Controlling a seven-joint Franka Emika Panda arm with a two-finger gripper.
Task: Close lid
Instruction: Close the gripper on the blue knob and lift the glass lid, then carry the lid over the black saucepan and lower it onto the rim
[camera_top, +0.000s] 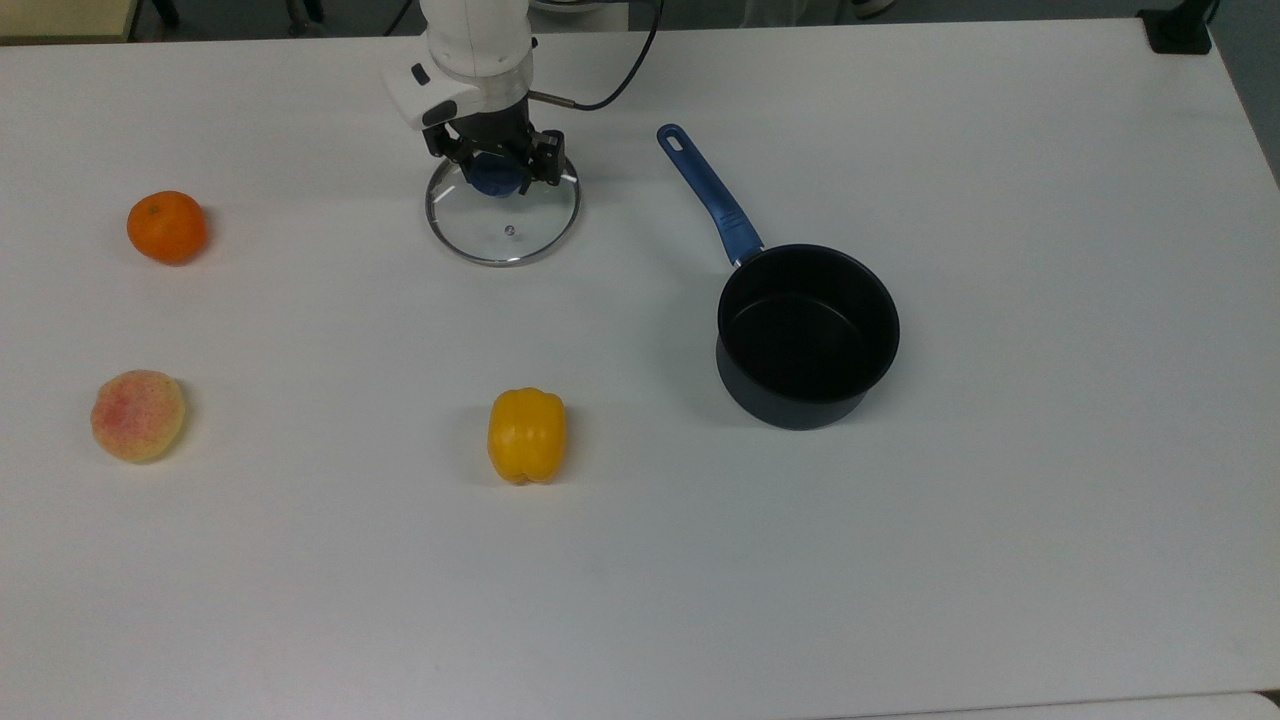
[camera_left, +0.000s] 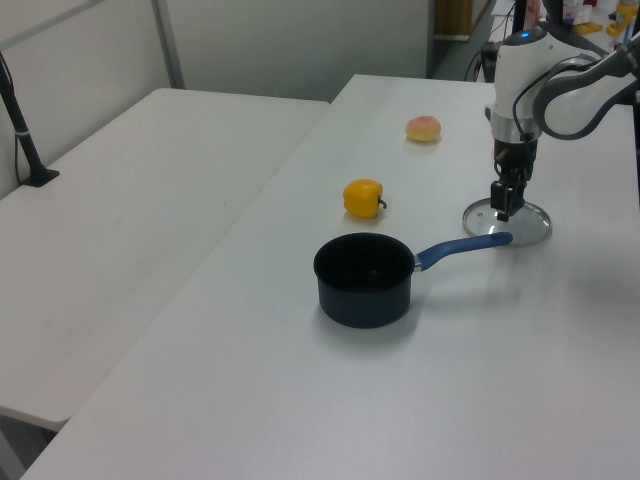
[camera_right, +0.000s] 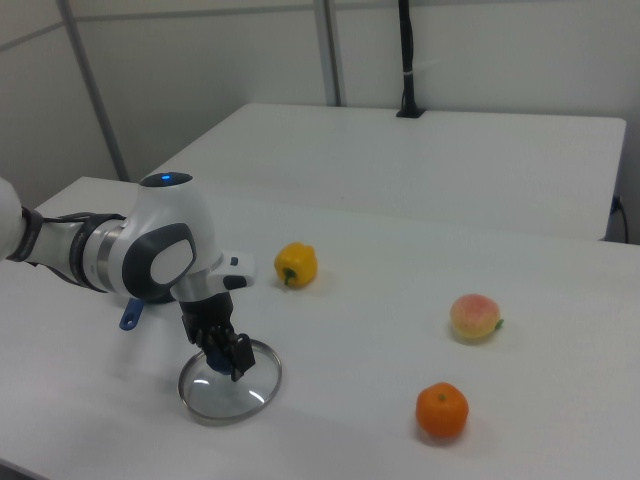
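Your gripper (camera_top: 497, 168) is down on the lid (camera_top: 503, 222), its two black fingers set on either side of the blue knob (camera_top: 493, 180) and starting to close around it, but not yet clamped on the knob. In the left view the gripper (camera_left: 503, 203) hangs straight down from the white wrist onto the lid (camera_left: 508, 221), and in the right view the gripper (camera_right: 225, 350) sits over the lid (camera_right: 230, 381) in the same way.

You will find the lid lying flat on the white table (camera_top: 640, 560), its thin metal rim resting on the surface and the small steam vent (camera_top: 510, 231) showing through the clear glass, nearer the camera than the knob in the top view.

The saucepan (camera_top: 808, 335) stands well apart from the lid, toward the top view's right. It is upright, uncovered, and its dark inside holds nothing. Its blue handle (camera_top: 709, 194) points up and toward the top view's left, its end near the lid but not touching it. In the left view the saucepan (camera_left: 365, 279) is in front, with the handle reaching toward the lid.

A yellow bell pepper (camera_top: 527, 435) lies on the table nearer the camera than the lid in the top view. An orange (camera_top: 166, 227) and a peach (camera_top: 138, 415) sit far off at the top view's left.
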